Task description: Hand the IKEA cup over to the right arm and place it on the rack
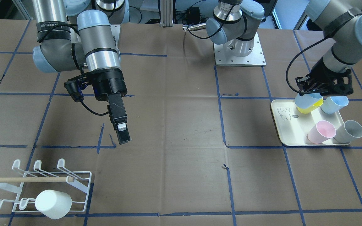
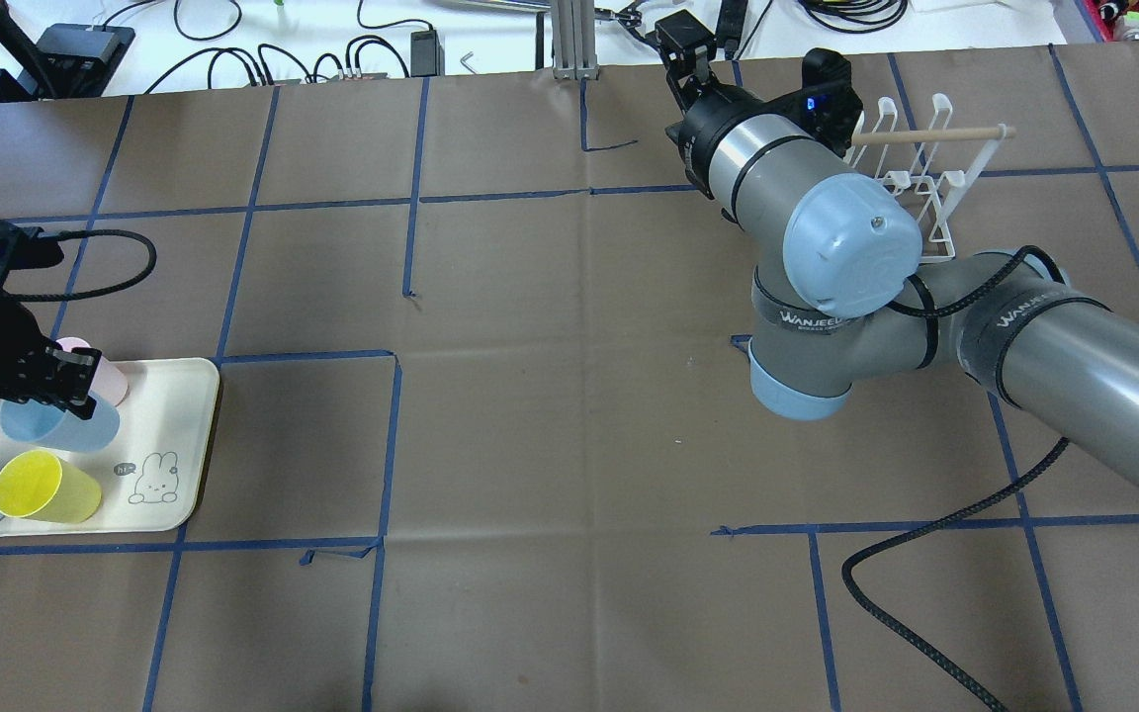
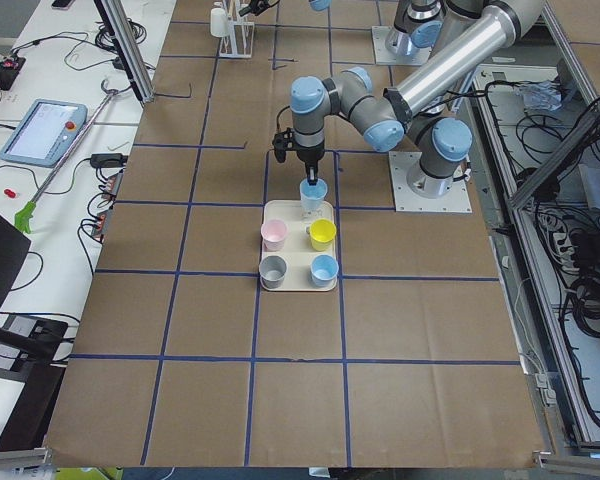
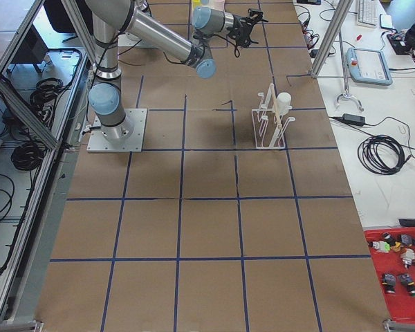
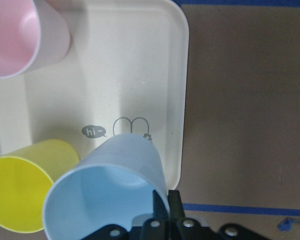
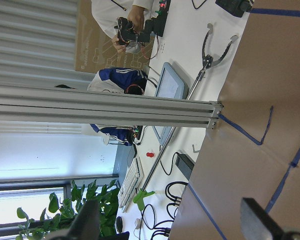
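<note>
a smooth, tapered light-blue plastic cup [image 5: 110,185] is held over a matte cream tray [image 5: 140,60] with rounded corners, its thin rim pinched by the left gripper [image 5: 165,206]. the right gripper [image 1: 123,134] hovers over brown paper, jaws wide and empty, near the white wire rack [image 1: 80,185], which carries a white cup [image 1: 53,204].

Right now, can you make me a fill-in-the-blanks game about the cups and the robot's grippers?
The held cup in the left gripper is light ____.
On the rack, the hung cup is ____.
The right gripper is ____ and empty.
Counting the pink cup, the tray has ____ cups on it.
Missing words: blue, white, open, four.
</note>
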Controlling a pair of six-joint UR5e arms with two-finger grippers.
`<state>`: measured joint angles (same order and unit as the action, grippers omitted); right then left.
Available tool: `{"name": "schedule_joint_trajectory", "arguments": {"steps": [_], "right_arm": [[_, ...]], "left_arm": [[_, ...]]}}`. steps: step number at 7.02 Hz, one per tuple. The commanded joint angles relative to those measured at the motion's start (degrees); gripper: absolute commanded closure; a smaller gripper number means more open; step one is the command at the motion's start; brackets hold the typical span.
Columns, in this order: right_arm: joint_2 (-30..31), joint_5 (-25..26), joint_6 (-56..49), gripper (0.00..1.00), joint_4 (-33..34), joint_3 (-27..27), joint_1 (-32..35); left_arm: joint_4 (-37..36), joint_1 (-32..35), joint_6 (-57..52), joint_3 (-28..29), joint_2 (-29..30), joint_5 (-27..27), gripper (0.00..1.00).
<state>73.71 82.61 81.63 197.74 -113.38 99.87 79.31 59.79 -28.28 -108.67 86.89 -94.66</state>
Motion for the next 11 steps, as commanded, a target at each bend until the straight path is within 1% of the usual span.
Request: {"name": "schedule_joint_trajectory", "arguments": {"steps": [1,3,4,5,7,8,9,10,11], "right_arm": [[-0.05,0.01,3.17,0.0,0.01,0.09,0.41],[-0.14,-0.08,8.09,0.0,0.01,0.09,0.5],[-0.14,-0.08,8.46,0.0,0.01,0.09,0.5],[-0.14,-0.08,8.46,0.0,0.01,0.09,0.5],[-0.05,0.01,8.2,0.0,-0.08,0.09,0.5],[-0.05,0.01,8.2,0.0,-0.08,0.09,0.5],[-0.05,0.18,2.28,0.0,-0.17,0.18,0.5],[-0.05,0.27,-2.74,0.0,-0.17,0.18,0.5],[-0.14,0.36,-4.7,0.0,-0.17,0.18,0.5]], "left_arm": [[10.22,1.55,-0.11,13.0,2.04,0.44,1.0],[10.43,3.83,-0.2,17.25,5.64,0.8,1.0],[9.73,5.76,-0.38,18.57,7.57,5.15,1.0],[7.02,7.17,-2.12,19.28,8.46,13.28,1.0],[-0.18,7.62,-2.57,17.28,8.73,31.12,1.0],[-5.52,8.23,-2.66,16.48,9.43,39.65,1.0],[-11.14,9.28,-2.84,15.34,9.7,47.21,1.0],[-17.46,11.12,-2.75,13.68,9.35,50.86,1.0],[-24.84,13.58,-2.84,11.4,9.09,55.59,1.0]]}}
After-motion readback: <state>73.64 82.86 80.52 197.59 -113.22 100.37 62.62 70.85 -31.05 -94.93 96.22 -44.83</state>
